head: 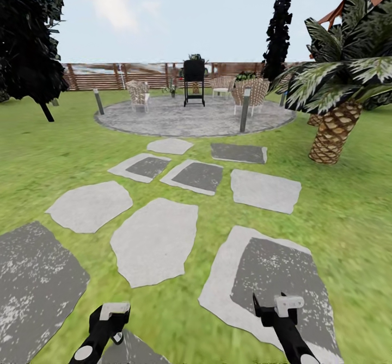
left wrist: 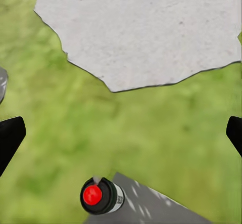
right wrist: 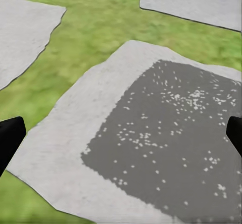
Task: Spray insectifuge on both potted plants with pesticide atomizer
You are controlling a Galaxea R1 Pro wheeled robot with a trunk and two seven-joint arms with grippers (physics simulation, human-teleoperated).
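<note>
Both black two-finger grippers hang low over the lawn, left gripper [head: 111,320] and right gripper [head: 277,309], jaws spread and holding nothing. Small white spray bottle with black end and red cap, the pesticide atomizer [left wrist: 102,196], lies at a grey stepping stone [left wrist: 151,204] edge below the left gripper. Step in hand: pickup. Next move likely calls for lowering the left gripper around it
</note>
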